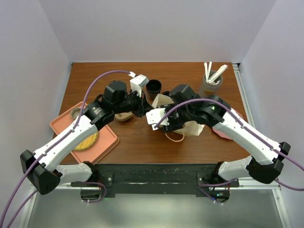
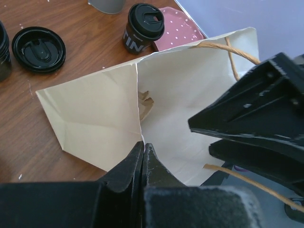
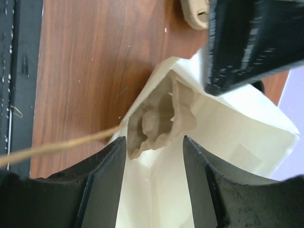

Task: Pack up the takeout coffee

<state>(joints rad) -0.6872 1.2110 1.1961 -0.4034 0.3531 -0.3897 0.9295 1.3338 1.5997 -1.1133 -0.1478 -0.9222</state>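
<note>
Far left on the wooden table (image 1: 142, 152): salmon tray (image 1: 108, 140), lying flat, partly covered by the left arm (image 1: 71, 137). Just right of the tray: tan object (image 1: 124, 116), too hidden to name.

Next, left gripper (image 2: 143, 146): pressed together, pinching the near rim of the paper bag (image 2: 95, 118) at a crease leading down to the tips. Keeps the bag's mouth turned toward the left wrist camera, cream inside on show, twine handle (image 2: 237, 52) arching over the far rim.

Beyond the bag in the left wrist view: lidless black cup (image 2: 2, 47), cut off by the frame's edge. Then loose black lid (image 2: 38, 48), flat on the wood, near that cup and apart from the bag.

Centre: bag between the two grippers.

Right gripper (image 3: 154, 156): fingers (image 3: 104, 185) spread apart, pointing into the bag's open mouth, not closed on its rim. In the gap, a brownish crumpled patch (image 3: 156, 123) on the inside of the bag.

Further right, at the back: grey holder (image 1: 210, 86), upright, with white utensils sticking out.

Takeout coffee (image 2: 142, 27): stands upright on the table, lid on, outside the bag and beyond its far rim. Sits right of the grey holder in the left wrist view, just in front of the pink dotted plate (image 2: 183, 28); touching it or not, cannot tell. Hidden under the right arm (image 1: 237, 128) in the top view.
</note>
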